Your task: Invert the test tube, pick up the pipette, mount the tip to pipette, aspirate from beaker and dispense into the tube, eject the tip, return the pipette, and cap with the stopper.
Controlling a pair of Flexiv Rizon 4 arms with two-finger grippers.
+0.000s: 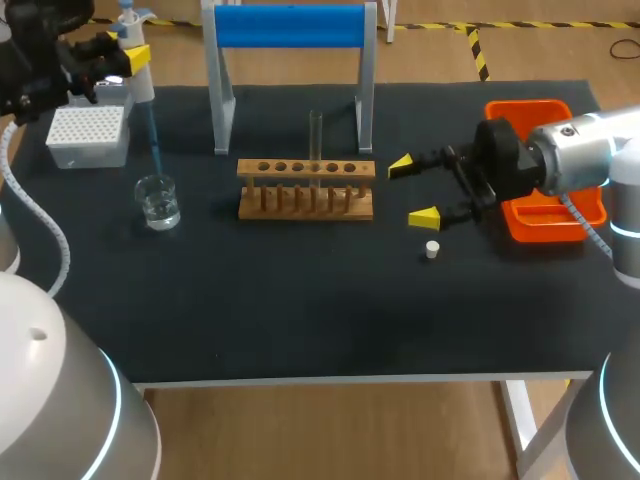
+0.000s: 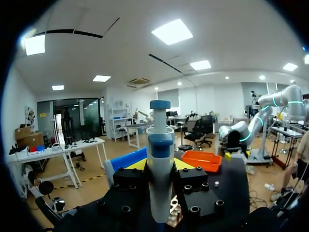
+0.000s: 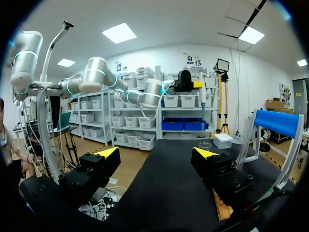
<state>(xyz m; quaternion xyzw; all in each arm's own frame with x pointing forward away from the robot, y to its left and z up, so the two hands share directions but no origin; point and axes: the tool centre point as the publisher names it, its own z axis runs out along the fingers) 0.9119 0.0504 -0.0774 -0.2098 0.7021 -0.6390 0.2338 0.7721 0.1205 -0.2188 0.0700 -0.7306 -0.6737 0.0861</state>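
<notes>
The stopper [image 1: 431, 249] lies just beside the right gripper [image 1: 413, 191], whose fingers stand spread and empty. Beyond it, the test tube [image 1: 316, 140] stands upright in the rack [image 1: 306, 200]. Farthest off, the left gripper [image 1: 122, 52] clamps the pipette [image 1: 141, 82] (long axis near vertical), with its tip pointing down at the beaker [image 1: 158, 203].

Orange tray [image 1: 540, 228], blue-barred stand [image 1: 290, 25], brown rack [image 1: 305, 190], white tip box [image 1: 88, 135], black table [image 1: 300, 300].

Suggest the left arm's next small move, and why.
Probably lower the blue-and-white pipette straight down: its thin blue tip hangs just above the small clear glass beaker, seemingly not yet in the liquid.
</notes>
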